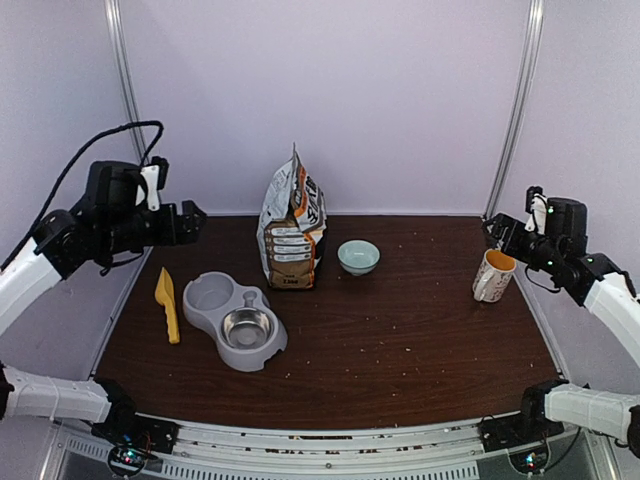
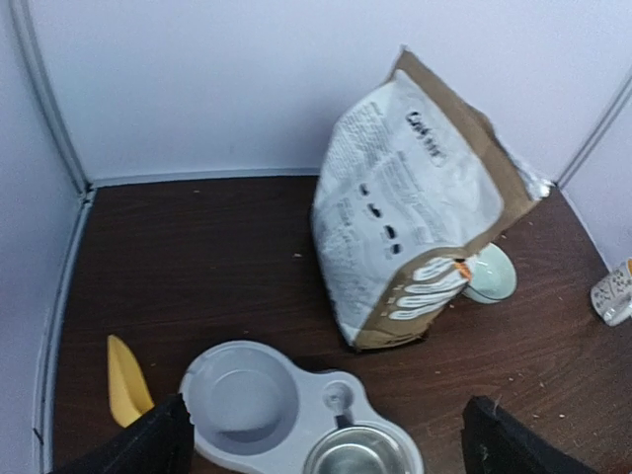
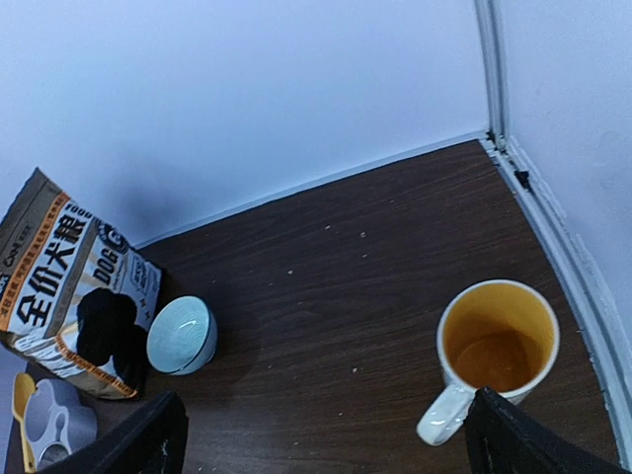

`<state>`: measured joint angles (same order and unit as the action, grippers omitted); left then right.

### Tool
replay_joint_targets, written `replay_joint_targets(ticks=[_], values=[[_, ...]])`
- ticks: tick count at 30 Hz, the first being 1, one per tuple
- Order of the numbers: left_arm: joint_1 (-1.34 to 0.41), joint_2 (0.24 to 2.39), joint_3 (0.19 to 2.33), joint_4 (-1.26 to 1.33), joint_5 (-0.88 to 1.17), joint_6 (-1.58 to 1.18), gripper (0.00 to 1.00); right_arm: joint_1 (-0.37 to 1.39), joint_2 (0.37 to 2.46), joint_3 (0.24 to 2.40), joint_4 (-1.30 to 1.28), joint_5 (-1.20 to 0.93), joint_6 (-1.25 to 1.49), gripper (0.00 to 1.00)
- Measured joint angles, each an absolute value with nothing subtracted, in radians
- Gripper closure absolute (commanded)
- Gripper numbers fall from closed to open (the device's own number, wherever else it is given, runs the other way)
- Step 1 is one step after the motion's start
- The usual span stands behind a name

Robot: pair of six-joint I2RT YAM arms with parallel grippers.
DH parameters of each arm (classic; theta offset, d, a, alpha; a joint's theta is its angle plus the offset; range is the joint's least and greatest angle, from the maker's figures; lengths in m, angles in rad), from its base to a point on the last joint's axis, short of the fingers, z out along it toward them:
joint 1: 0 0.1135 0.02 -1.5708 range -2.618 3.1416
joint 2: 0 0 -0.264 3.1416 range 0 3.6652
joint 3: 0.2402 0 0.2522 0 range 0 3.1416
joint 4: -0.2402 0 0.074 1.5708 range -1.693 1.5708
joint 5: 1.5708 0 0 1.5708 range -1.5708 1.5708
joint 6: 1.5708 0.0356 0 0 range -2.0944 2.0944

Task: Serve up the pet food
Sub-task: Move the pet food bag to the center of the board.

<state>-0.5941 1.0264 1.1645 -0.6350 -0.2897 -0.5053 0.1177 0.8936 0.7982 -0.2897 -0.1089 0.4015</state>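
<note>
Top view: left gripper (image 1: 196,222) raised over the left edge of the table (image 1: 400,335), jaws spread, nothing between them. Right gripper (image 1: 495,233) at the right edge, near the mug (image 1: 493,275) but clear of it, jaws also spread and empty. Bag (image 1: 291,225) upright at rear centre, top open. Pale green bowl (image 1: 358,256) just right of it. Grey double feeder (image 1: 228,308) front left, steel dish (image 1: 247,327) in its nearer well, yellow scoop (image 1: 167,303) beside it.

Left wrist: bag leans right, feeder below, fingers wide apart.

Right wrist: mug upright, yellow inside. Pet food not visible in any view; bag's contents hidden
</note>
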Motion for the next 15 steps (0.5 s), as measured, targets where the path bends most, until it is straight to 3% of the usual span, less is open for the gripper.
replay_joint_targets(ticks=[5, 13, 15], values=[[-0.787, 1.348, 1.418, -0.605, -0.339, -0.55, 0.02, 0.268, 0.939, 0.814, -0.284, -0.086, 0.439, 0.0], [-0.846, 1.701, 1.738, -0.64, -0.381, -0.567, 0.03, 0.392, 0.993, 0.815, -0.274, -0.051, 0.477, 0.0], [-0.845, 1.768, 1.822, -0.669, -0.405, -0.565, 0.08, 0.403, 1.0, 0.815, -0.273, -0.047, 0.48, 0.0]])
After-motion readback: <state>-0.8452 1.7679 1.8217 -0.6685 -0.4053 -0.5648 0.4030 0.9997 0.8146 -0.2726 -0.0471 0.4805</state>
